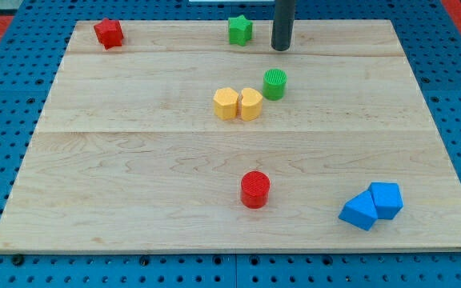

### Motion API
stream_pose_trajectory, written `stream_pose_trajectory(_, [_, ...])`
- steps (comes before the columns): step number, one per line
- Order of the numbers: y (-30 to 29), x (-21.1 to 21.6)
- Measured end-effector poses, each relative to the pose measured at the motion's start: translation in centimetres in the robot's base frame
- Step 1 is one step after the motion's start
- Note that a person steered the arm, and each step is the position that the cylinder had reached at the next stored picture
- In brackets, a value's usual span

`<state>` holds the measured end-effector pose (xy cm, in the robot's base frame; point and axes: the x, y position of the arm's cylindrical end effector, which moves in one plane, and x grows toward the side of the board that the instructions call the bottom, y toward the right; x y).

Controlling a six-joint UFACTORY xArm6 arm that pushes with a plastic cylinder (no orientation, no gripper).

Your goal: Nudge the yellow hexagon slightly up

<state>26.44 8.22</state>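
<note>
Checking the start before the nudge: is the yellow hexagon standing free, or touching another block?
Standing free. The yellow hexagon sits just apart from the yellow heart-like block on its right. My tip is above, apart.

The rod point(282, 24) is cut off by the view's top; the second yellow block's point(251, 104) shape seems unclear.

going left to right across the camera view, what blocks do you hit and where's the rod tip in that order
red star → yellow hexagon → green star → second yellow block → red cylinder → green cylinder → my tip → blue blocks, two touching
</note>
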Motion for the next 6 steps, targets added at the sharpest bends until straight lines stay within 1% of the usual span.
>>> stream_pose_trajectory(2, [0.9, 2.4])
stream_pose_trajectory(3, [1.6, 7.2])
stream_pose_trajectory(4, [5.1, 13.3])
stream_pose_trajectory(5, [-3.8, 18.2])
stream_pose_trajectory(6, [-9.5, 16.8])
